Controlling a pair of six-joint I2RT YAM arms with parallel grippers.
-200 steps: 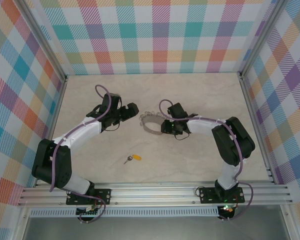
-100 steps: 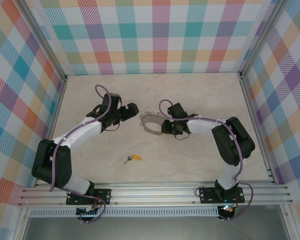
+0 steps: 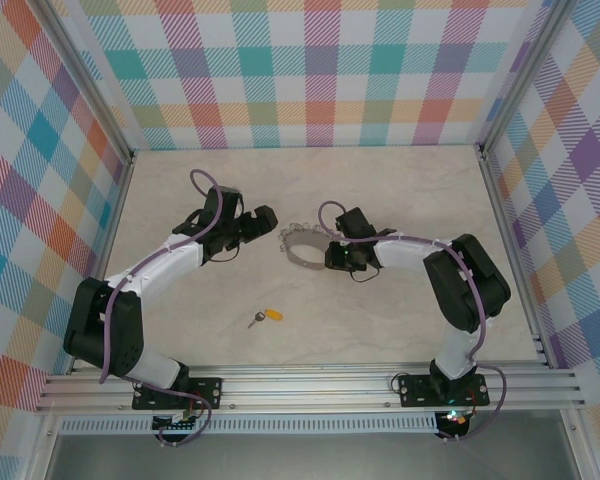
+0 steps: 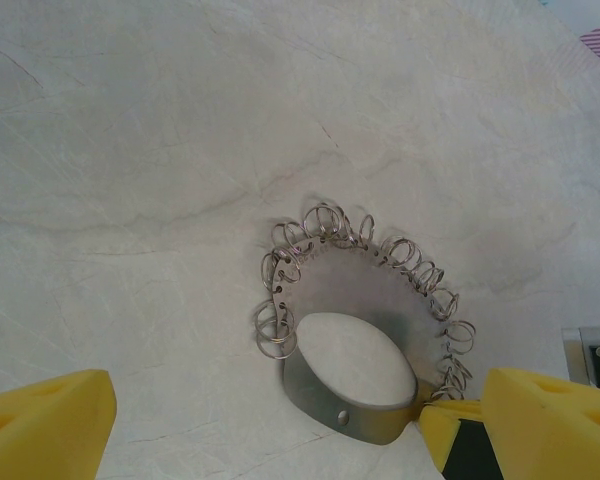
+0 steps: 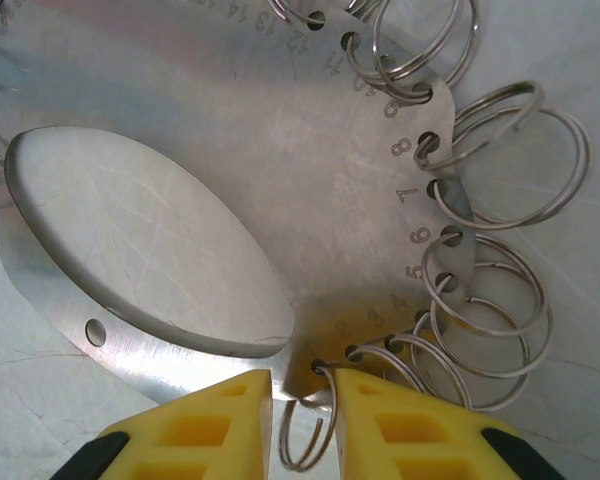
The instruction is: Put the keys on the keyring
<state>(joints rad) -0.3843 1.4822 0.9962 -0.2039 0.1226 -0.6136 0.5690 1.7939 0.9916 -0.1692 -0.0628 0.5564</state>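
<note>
Barely started. The key [image 3: 268, 317] lies loose at 7 o'clock from the keyring [image 3: 300, 250], well apart (nothing threaded). Right gripper [image 5: 302, 400] sits narrow around one small loop [image 5: 307, 432], can't tell if it's pinching. Left gripper [image 3: 264, 220] is spread wide, empty.

We see the keyring [image 3: 302, 246] [image 4: 352, 285] [image 5: 280, 150], a grey plate with an oval hole, fringed with silvery loops; the small grey-headed key [image 3: 266, 317] lies well apart.

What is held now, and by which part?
Right hand brackets one small silvery loop on the edge of the grey metal keyring; firm grip cannot be told. Open left hand holds nothing.
</note>
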